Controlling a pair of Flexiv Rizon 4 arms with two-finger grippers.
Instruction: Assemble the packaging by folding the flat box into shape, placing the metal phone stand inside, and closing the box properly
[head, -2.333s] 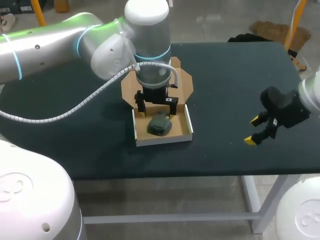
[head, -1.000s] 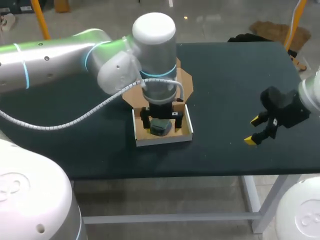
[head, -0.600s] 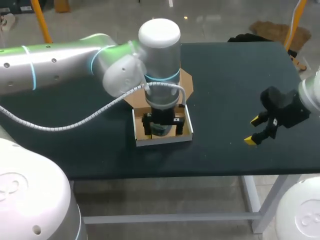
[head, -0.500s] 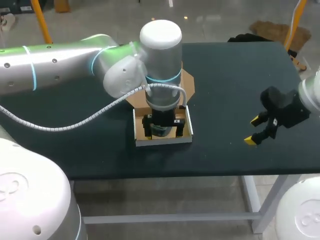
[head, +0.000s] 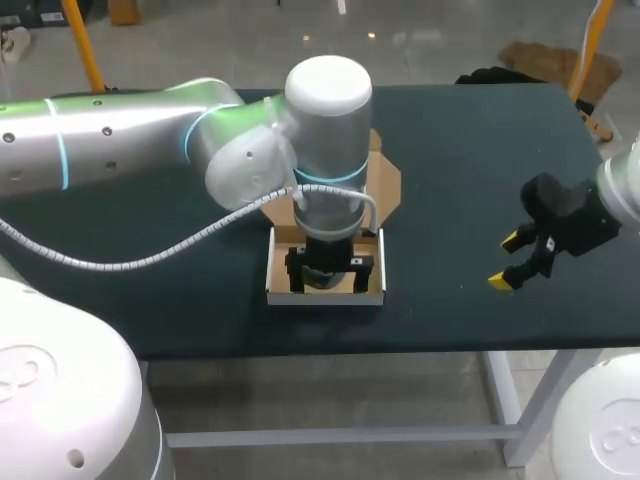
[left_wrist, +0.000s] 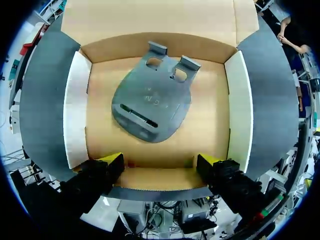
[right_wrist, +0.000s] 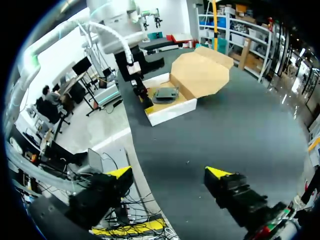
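Dark tabletop carries the box, its lid flap lying open beyond the left gripper, whose fingers stand wide and empty at the near wall. Just ahead of them the phone stand lies flat inside. A careless lift could snag that wall (thin card) and drag the tray, spilling the stand. Well apart, the right gripper hangs wide, empty.

Brown, white, grey and yellow on a dark table
The box is shown plain brown inside, white on its walls; the phone stand is seen in matt grey. The black left gripper and right gripper are tipped in bright yellow.
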